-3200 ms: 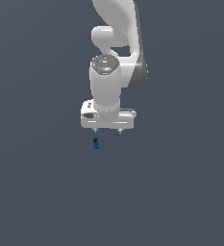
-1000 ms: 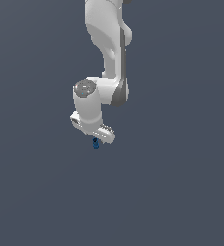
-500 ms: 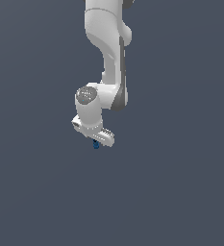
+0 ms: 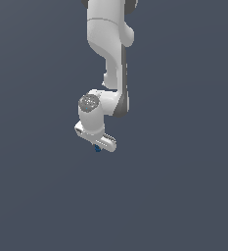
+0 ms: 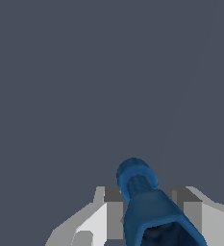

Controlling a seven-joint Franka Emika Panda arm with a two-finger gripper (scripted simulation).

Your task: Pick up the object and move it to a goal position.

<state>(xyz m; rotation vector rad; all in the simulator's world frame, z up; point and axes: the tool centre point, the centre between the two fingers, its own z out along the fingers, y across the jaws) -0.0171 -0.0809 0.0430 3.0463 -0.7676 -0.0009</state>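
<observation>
The object (image 4: 97,148) is a tiny blue piece poking out just under the white gripper (image 4: 96,145) in the exterior view. In the wrist view the object (image 5: 141,199) fills the gap between the two grey-white fingers (image 5: 107,211), its rounded end sticking out past the tips. My gripper (image 5: 143,192) is shut on it, with both inner faces against the blue sides. Most of the object is hidden by the hand in the exterior view.
The white arm (image 4: 108,59) comes down from the top of the exterior view. A plain dark grey-blue surface (image 4: 184,196) surrounds it on all sides. No other objects or goal marker show.
The arm has folded down and towards the exterior view's left, bringing the hand from above the object onto it. The object has stayed at nearly the same spot.
</observation>
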